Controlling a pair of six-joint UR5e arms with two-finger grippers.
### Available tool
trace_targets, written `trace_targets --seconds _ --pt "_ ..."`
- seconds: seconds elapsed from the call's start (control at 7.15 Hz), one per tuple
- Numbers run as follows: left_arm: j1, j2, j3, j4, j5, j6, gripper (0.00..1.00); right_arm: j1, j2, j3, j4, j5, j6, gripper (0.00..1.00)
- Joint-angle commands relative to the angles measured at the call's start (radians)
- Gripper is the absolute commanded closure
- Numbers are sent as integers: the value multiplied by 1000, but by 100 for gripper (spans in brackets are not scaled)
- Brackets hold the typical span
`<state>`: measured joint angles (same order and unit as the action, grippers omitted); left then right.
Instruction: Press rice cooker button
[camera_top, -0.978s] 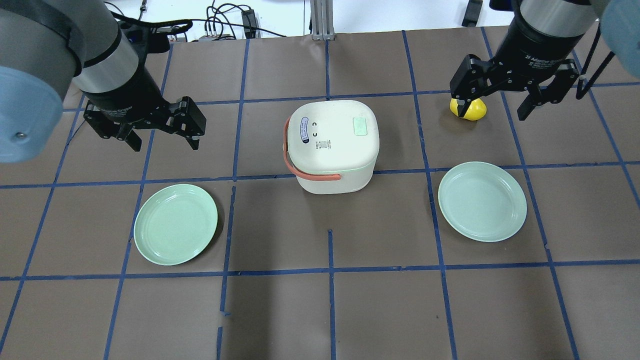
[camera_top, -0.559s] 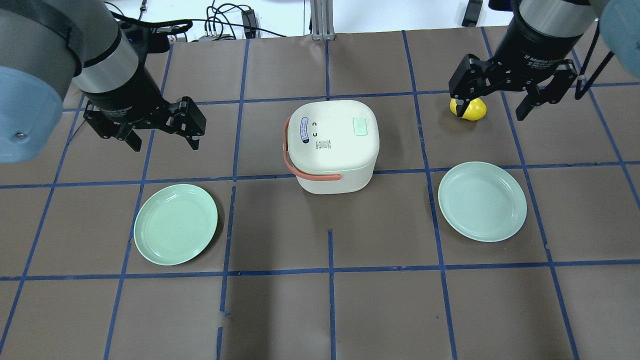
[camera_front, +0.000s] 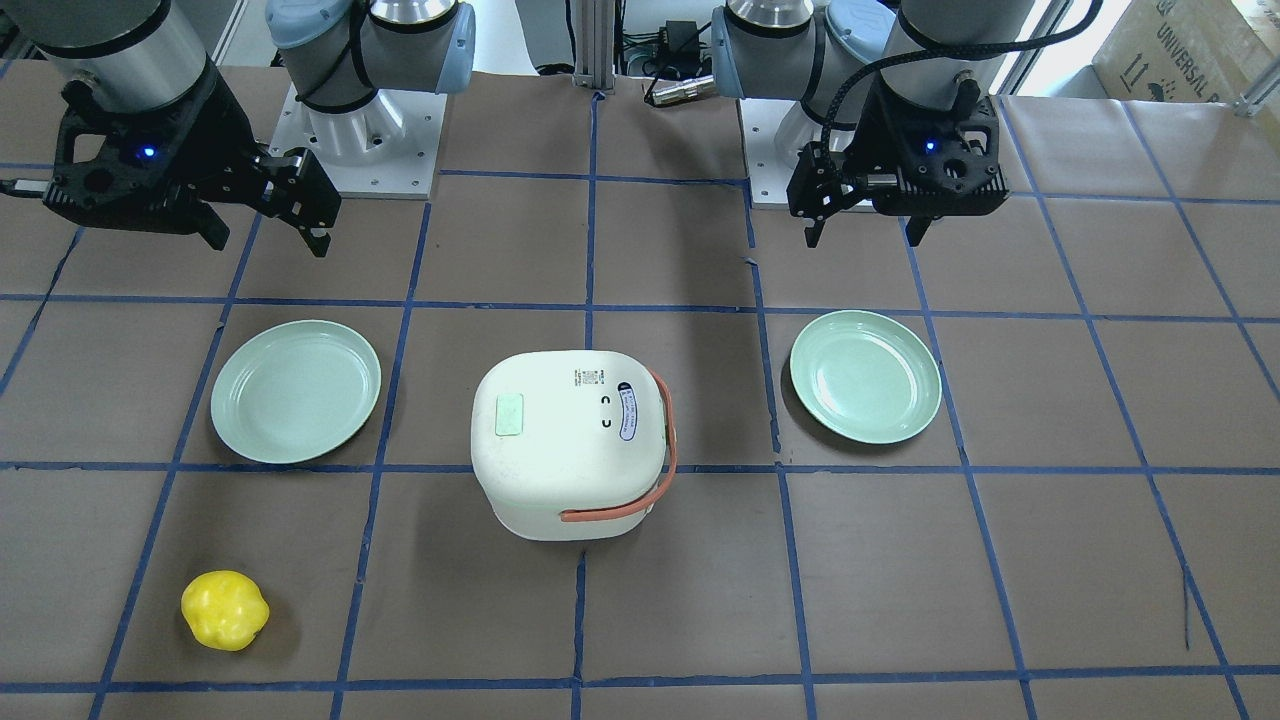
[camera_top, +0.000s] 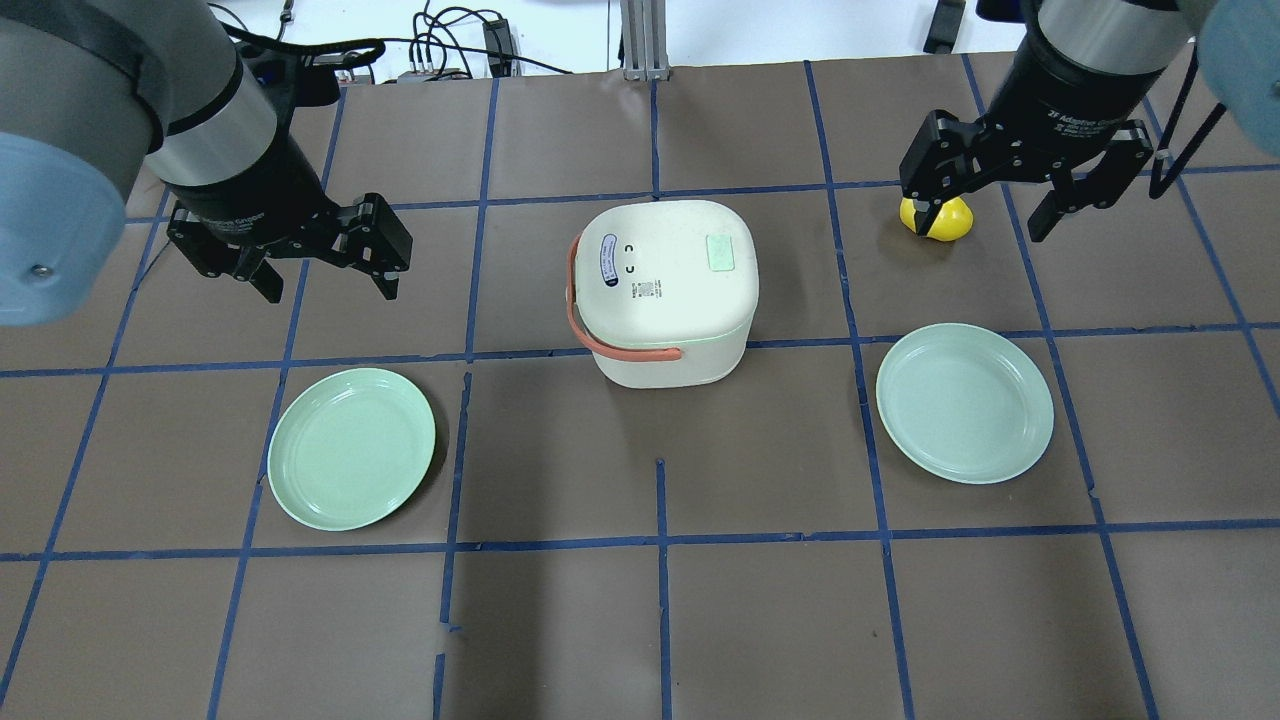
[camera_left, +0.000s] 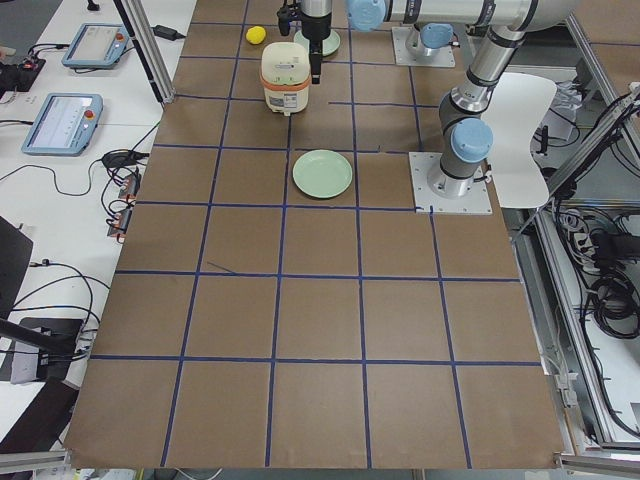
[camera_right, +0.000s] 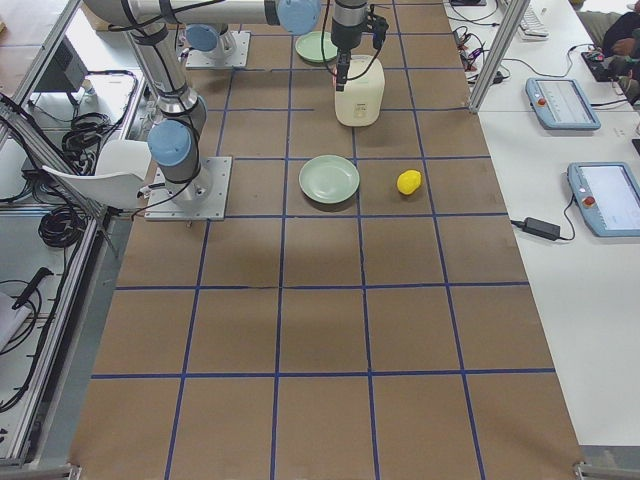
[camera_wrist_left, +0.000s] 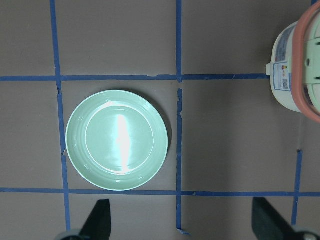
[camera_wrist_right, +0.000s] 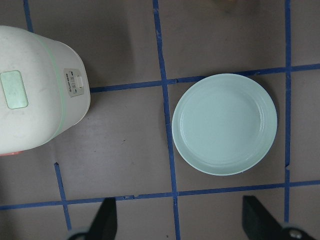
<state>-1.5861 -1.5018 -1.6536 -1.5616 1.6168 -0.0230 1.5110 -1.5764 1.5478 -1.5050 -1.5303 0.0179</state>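
Note:
The white rice cooker stands at the table's middle with its lid shut and its orange strap handle down on the side toward my left arm. A pale green rectangular button sits on the lid, and a small control panel is on the side wall facing my right arm. My left gripper is open and empty, hovering left of the cooker and well apart from it. My right gripper is open and empty, hovering far right of the cooker. The cooker also shows in the front view.
One pale green plate lies near-left of the cooker and another near-right. A yellow lemon-like fruit lies on the table beyond the right plate. Blue tape lines grid the brown table cover.
The right gripper has started to close very slightly. The left arm, cooker, plates and fruit have not moved.

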Motion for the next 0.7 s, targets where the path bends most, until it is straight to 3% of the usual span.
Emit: trace_targets --seconds 0.0,0.28,0.42,0.56 --pt "0 0 0 0 0 0 0 0 1 0 -21 2 -96 46" --pt "0 0 0 0 0 0 0 0 1 3 -29 22 -179 58" --pt "0 0 0 0 0 0 0 0 1 6 -26 62 -180 84" --pt "0 0 0 0 0 0 0 0 0 8 -26 67 -181 93"
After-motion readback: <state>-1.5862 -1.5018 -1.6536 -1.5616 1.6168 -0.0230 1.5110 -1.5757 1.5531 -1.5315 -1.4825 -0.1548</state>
